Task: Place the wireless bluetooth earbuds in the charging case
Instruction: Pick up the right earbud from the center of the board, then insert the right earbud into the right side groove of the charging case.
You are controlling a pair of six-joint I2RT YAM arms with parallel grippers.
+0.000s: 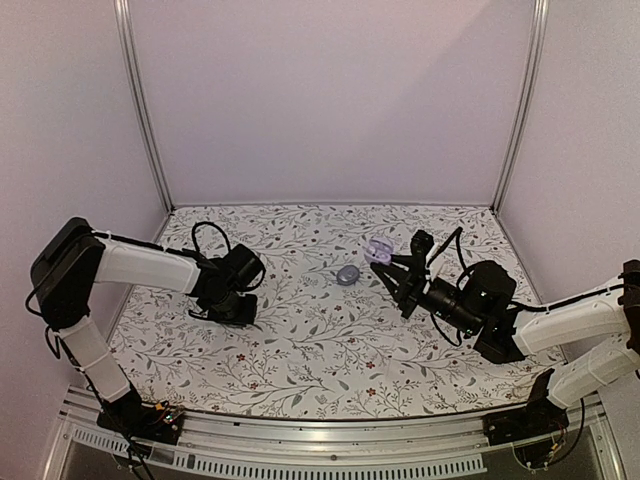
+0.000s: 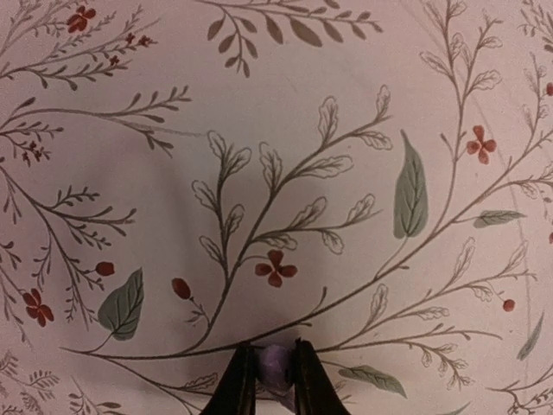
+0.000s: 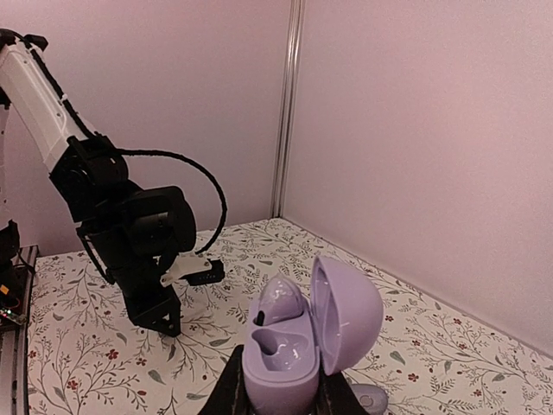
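Observation:
My right gripper is shut on the open lavender charging case and holds it above the cloth. In the right wrist view the case stands between my fingers with its lid up. A rounded lavender bud shape sits in the far socket, and the near socket is empty. A greyish-lavender rounded object lies on the cloth just right of the case, also in the right wrist view. My left gripper is down at the cloth, shut on a tiny lavender bud.
A flower-printed cloth covers the table. Pale walls with metal corner posts close in the back and sides. The left arm stands across from the case. An aluminium rail runs along the near edge.

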